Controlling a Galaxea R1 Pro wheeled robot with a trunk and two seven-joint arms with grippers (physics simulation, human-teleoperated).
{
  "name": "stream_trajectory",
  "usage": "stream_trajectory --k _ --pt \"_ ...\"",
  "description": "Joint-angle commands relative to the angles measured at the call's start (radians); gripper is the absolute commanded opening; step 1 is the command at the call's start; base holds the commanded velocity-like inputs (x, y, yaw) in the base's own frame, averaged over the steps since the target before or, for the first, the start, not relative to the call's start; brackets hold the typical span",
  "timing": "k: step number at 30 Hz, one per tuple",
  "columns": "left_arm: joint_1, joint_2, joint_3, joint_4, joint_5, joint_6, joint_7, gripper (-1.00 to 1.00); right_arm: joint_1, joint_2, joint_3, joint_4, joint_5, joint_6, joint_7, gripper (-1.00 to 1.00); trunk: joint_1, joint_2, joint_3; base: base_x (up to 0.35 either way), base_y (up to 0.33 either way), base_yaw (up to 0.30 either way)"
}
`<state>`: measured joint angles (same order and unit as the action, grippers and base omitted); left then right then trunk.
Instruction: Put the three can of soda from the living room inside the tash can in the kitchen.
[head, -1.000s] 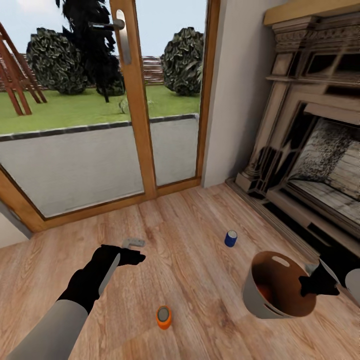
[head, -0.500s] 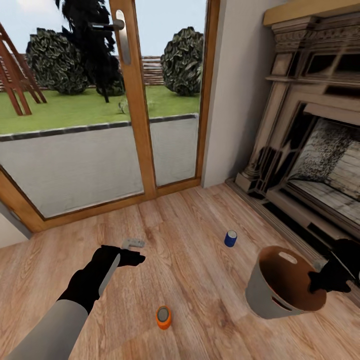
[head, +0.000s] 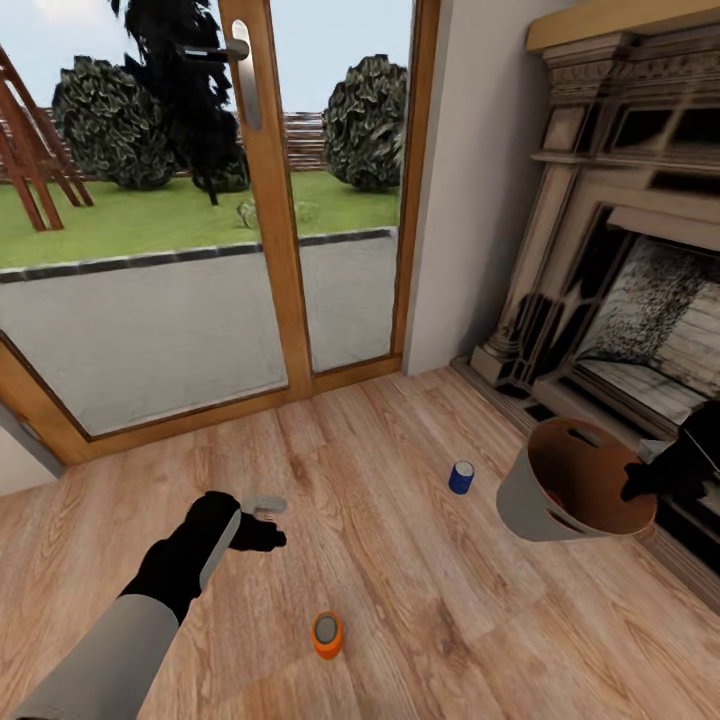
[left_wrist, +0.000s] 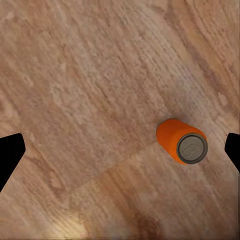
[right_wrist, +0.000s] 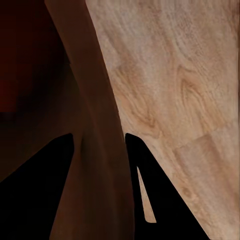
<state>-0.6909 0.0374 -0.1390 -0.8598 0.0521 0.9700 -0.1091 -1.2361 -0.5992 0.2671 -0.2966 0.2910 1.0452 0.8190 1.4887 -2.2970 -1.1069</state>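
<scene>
Wood-framed glass doors (head: 270, 200) face a lawn (head: 150, 215) with dark shrubs (head: 365, 120). An ornate fireplace (head: 620, 280) stands beside them on the plank floor (head: 400, 600).

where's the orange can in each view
Head view: the orange can stands on the wood floor, low and centre, in front of the left pincer.
Left wrist view: the same can, seen from above.
Right wrist view: not in it.
Shared landmark: the wood floor.

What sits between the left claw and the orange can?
Nothing visible. The left claw hangs open above bare floor, and the orange can stands upright in the open, seen between its fingers in the wrist view.
</scene>
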Motion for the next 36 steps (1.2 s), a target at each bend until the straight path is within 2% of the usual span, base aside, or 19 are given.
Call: stream_trajectory --k 1,6,7,13,24,27,30,36 --pt "-0.001 -0.003 0.000 0.002 0.000 0.005 0.000 1.00 -0.010 0.000 0.021 0.009 0.012 0.002 -0.001 -1.00 0.000 0.000 0.000 0.000 0.000 0.000" --pt "-0.003 -0.033 -0.001 0.008 0.000 0.020 0.002 1.00 -0.078 0.000 0.050 0.053 0.024 0.002 0.000 -1.00 0.000 0.000 0.000 0.000 0.000 0.000" --pt "-0.004 -0.041 -0.002 0.009 0.001 0.022 0.002 1.00 -0.098 0.001 0.069 0.063 0.033 0.002 0.000 -1.00 0.000 0.000 0.000 0.000 0.000 0.000" --pt "-0.004 -0.047 -0.005 0.007 0.005 0.020 0.002 1.00 -0.111 0.000 0.099 0.069 0.048 0.002 0.000 -1.00 0.000 0.000 0.000 0.000 0.000 0.000" --pt "-0.004 -0.057 -0.011 -0.001 0.005 0.017 0.002 1.00 -0.112 -0.003 0.104 0.070 0.050 0.002 0.000 -1.00 0.000 0.000 0.000 0.000 0.000 0.000" --pt "-0.004 -0.075 -0.012 0.001 0.005 0.016 0.000 1.00 -0.112 -0.002 0.104 0.070 0.050 0.002 0.000 -1.00 0.000 0.000 0.000 0.000 0.000 0.000" --pt "-0.004 -0.080 -0.013 0.001 0.002 0.010 -0.001 1.00 -0.112 -0.002 0.104 0.070 0.050 0.002 0.000 -1.00 0.000 0.000 0.000 0.000 -0.025 0.000" --pt "-0.003 -0.080 -0.015 0.005 0.003 -0.001 -0.009 1.00 -0.111 -0.002 0.106 0.070 0.051 0.002 0.000 -1.00 0.000 0.000 0.000 0.000 -0.215 0.000"
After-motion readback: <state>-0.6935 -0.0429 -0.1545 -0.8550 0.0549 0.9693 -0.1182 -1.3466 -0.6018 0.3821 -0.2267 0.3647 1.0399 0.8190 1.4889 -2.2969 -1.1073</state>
